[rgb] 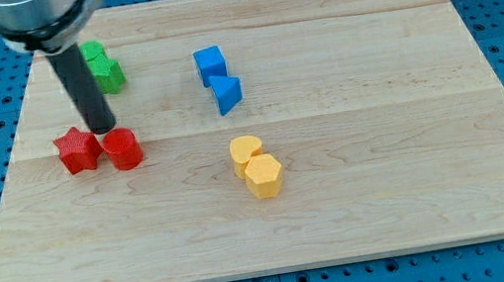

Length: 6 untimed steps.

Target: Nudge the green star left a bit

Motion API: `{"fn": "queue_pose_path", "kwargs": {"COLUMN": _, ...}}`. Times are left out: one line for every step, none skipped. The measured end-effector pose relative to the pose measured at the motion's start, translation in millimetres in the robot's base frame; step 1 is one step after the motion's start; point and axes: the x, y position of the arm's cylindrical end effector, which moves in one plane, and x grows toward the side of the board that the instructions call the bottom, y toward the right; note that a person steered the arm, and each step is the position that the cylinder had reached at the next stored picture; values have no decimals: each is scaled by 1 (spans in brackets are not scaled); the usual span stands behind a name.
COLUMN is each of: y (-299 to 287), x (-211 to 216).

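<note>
Two green blocks sit touching near the board's top left: one at the back [96, 52] and one in front [110, 75]. My rod covers their left sides, but I can tell that the front one is the star. My rod comes down from the view's top left. My tip [103, 130] rests on the board below the green blocks, just above the gap between the red star [78, 151] and the red cylinder [122, 148]. The tip is close to both red blocks and apart from the green ones.
A blue cube [210, 63] and a blue wedge-like block [226, 94] sit touching at the upper middle. A rounded yellow block [247, 151] and a yellow hexagon [263, 175] sit touching at the centre. The wooden board's left edge [11, 167] is near the red star.
</note>
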Motion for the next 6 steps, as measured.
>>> {"fn": "queue_pose_path", "kwargs": {"y": -32, "x": -4}}
{"fn": "queue_pose_path", "kwargs": {"y": -65, "x": -13}}
{"fn": "queue_pose_path", "kwargs": {"y": -50, "x": -17}}
{"fn": "queue_pose_path", "kwargs": {"y": 12, "x": -20}}
{"fn": "queue_pose_path", "kwargs": {"y": 53, "x": -52}}
{"fn": "queue_pose_path", "kwargs": {"y": 60, "x": -83}}
